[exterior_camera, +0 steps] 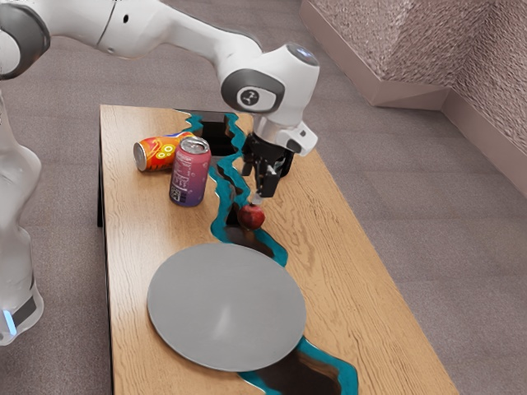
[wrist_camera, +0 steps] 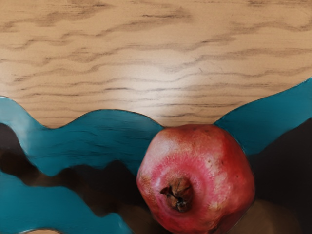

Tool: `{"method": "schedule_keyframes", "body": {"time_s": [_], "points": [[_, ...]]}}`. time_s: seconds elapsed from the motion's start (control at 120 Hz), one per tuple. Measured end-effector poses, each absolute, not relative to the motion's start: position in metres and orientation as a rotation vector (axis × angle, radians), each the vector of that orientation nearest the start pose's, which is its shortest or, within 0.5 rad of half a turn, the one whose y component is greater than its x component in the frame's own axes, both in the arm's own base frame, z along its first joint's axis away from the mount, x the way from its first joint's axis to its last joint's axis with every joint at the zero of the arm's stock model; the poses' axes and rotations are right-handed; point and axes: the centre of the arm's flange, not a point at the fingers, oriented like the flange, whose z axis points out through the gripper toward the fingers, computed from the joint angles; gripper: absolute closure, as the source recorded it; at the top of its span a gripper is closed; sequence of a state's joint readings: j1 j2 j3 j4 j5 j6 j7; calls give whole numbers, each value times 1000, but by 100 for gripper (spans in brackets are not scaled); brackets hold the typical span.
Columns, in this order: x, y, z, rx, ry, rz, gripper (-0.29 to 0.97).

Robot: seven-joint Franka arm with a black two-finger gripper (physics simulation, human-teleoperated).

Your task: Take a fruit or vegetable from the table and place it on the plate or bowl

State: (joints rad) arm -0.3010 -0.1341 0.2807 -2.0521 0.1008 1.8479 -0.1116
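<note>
From where I stand the claw (exterior_camera: 257,197) hangs right over the pomegranate (exterior_camera: 252,217), which sits on the surface's (exterior_camera: 354,271) teal strip (exterior_camera: 219,224) just beyond the grey plate (exterior_camera: 226,306), and though I cannot tell whether it is clenched or released, that round fruit could roll away from an off-centre pinch.

No legible text, brand or number is found in either view. Print is seen on the upright purple can (exterior_camera: 190,171), as a pale block of small lettering low on its side, and bright graphics are seen on the orange can (exterior_camera: 162,151) lying on the table (exterior_camera: 346,271) just behind it, but nothing on either can be read. A small white emblem is carried on the dark round joint cap (exterior_camera: 251,96) of the arm (exterior_camera: 165,29); no letters can be made out in it.
</note>
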Motion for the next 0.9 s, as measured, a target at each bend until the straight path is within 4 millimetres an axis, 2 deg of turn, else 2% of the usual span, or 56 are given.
{"method": "schedule_keyframes", "body": {"time_s": [0.083, 0.45, 0.9], "points": [[512, 4, 474, -3075, -86, 105, 0], [521, -7, 438, -3121, -88, 81, 0], [527, -3, 415, -3175, -134, 120, 0]]}}
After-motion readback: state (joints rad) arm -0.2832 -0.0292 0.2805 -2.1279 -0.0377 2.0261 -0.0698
